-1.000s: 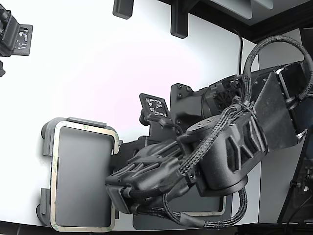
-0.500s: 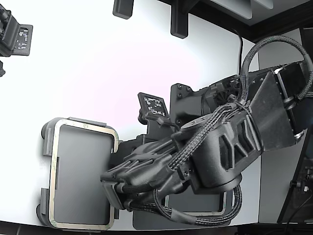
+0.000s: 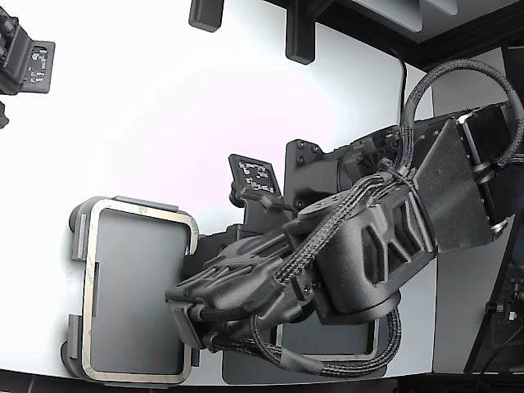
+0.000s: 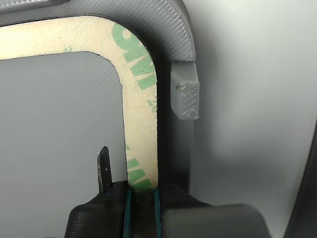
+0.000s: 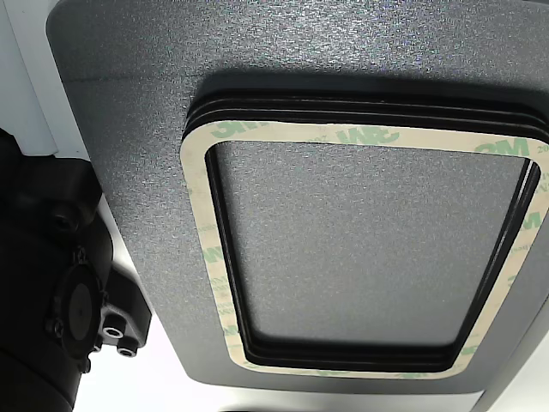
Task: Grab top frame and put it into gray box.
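Observation:
The top frame [image 3: 88,286], a thin cream rectangle with green print, lies inside the gray box [image 3: 76,239] at the exterior view's lower left. My gripper [image 3: 184,327] is at the box's right long side, over the frame's strip. In the wrist view the frame [image 4: 141,99] sits within the gray box wall [image 4: 173,29], beside a raised tab [image 4: 185,94]. Its strip runs in between the dark pads of my gripper [image 4: 142,191], which looks shut on it. A thin metal fingertip [image 4: 103,168] stands just inside the frame's opening.
Several alike frames [image 5: 206,283] are stacked on a darker gray pad [image 5: 129,129]; in the exterior view that pad [image 3: 246,372] is mostly hidden under the arm. A black patterned board on my arm is near the box; another [image 3: 29,61] arm's is at the top left.
The arm has shifted toward the exterior view's left and slightly up. The frame has moved slightly left with it and now sits squarer in the gray box.

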`<state>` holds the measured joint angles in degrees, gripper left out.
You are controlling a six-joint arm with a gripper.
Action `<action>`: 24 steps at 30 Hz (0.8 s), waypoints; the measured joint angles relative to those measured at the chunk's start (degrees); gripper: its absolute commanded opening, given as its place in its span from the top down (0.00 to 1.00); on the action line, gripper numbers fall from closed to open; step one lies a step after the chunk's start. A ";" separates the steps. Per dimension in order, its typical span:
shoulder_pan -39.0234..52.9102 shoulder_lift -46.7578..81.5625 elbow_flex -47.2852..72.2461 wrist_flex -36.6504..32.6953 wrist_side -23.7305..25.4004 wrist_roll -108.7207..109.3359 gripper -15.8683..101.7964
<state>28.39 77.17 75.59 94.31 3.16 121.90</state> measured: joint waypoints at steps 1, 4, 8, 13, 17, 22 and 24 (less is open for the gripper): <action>0.00 0.00 0.00 0.00 0.00 -0.09 0.97; -0.09 -0.09 0.00 0.00 0.00 -0.09 0.97; -0.09 -0.53 0.00 0.00 0.00 -0.26 0.97; -0.35 -0.70 0.09 0.00 -0.09 -0.35 0.97; -0.35 -0.88 0.09 0.00 -0.26 -0.62 0.97; -0.35 -1.41 0.09 0.00 -0.35 -0.70 0.97; -0.35 -1.58 0.09 0.00 -0.35 -0.70 0.97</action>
<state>28.04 75.59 75.67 94.31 2.81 121.20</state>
